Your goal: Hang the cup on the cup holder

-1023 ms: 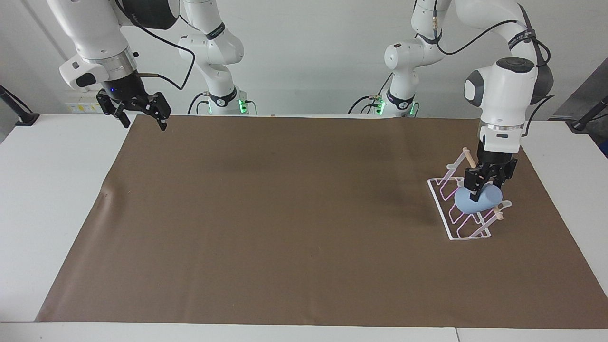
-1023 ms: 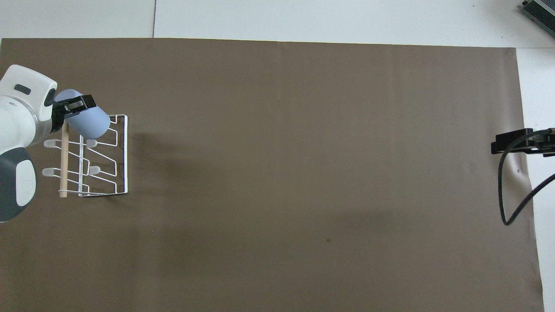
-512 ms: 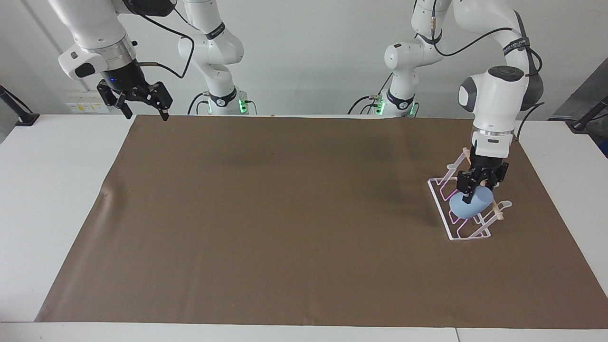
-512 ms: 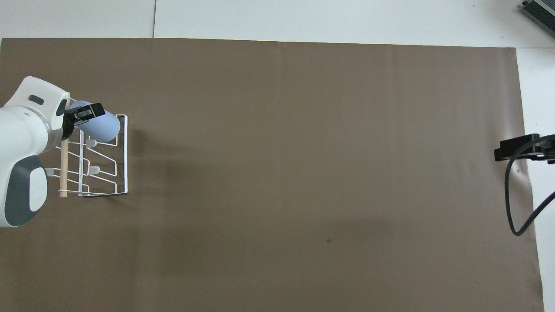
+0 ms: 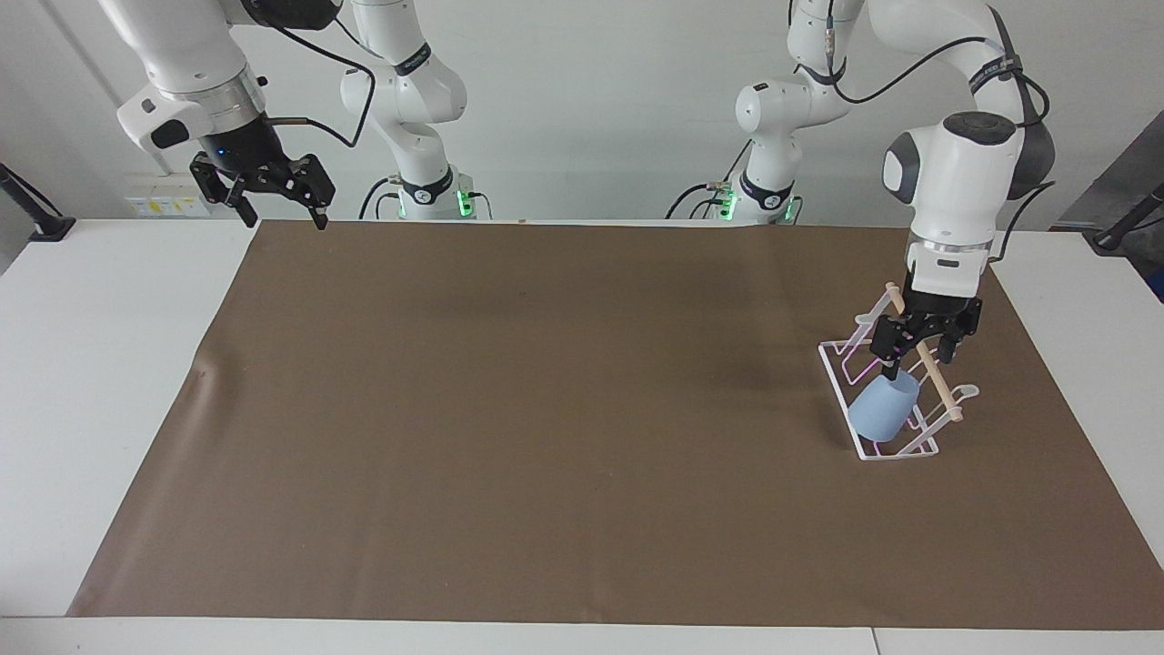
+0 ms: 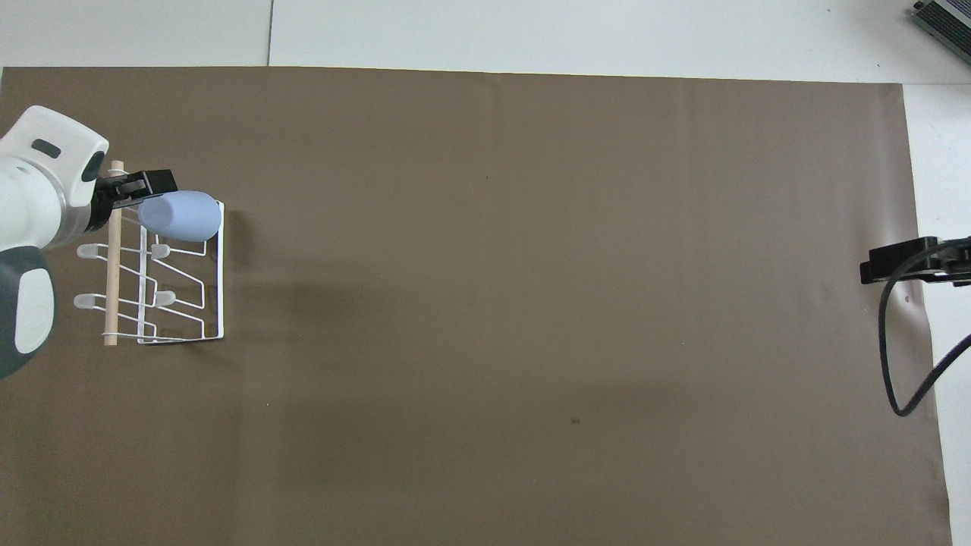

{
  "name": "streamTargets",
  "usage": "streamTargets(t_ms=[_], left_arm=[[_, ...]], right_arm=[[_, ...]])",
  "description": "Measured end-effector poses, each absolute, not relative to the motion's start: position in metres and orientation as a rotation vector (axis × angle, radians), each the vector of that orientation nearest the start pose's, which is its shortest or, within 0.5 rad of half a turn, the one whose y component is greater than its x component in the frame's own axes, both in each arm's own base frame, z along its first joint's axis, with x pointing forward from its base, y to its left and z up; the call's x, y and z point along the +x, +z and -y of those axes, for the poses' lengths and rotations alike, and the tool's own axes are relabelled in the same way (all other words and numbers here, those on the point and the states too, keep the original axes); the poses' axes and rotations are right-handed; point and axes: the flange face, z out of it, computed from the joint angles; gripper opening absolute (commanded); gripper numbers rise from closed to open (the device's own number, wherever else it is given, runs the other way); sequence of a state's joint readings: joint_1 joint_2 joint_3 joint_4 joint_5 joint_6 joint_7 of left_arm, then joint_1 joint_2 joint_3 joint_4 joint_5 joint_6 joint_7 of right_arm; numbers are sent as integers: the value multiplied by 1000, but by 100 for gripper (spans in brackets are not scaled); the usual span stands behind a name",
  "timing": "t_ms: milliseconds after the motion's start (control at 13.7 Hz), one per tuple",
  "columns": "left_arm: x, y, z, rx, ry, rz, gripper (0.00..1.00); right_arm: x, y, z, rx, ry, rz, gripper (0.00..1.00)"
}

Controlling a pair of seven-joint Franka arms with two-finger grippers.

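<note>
Now: light-blue plastic cup (image 5: 883,409) rests tilted on white wire cup holder (image 5: 896,452), free. Left gripper (image 5: 914,353) just above cup, fingers apart, empty. Right gripper (image 5: 273,198) waits well apart, fingers spread. Cup probably light, slick; grip sidewall.

- The right gripper (image 6: 903,262) shows overhead only as a dark tip; its arm is cut off.
- The cup (image 5: 883,409) hides the prong on the cup holder (image 5: 918,446) beneath it.
</note>
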State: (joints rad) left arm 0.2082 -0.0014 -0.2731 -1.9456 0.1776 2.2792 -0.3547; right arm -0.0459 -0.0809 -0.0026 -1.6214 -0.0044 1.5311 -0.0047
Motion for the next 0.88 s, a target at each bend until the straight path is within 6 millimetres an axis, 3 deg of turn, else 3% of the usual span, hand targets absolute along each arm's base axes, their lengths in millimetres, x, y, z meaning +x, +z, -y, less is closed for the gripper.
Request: streamTargets(t_ms=[146,292,658,877], left_arm=[[587,549,37,-2989,-463,222,100],[582,565,44,-2985,-368,123,100],[563,578,68,-3032,-120,-109,100],[552,569,113,-3070,-64,-224,100]], right_arm=[[524,638,27,-3144,27,-71,100],[524,636,28,-3144,34,-74,100],[524,636,30,-3141,28,-167,100],[524,637,30,-3135,17,-257,100]])
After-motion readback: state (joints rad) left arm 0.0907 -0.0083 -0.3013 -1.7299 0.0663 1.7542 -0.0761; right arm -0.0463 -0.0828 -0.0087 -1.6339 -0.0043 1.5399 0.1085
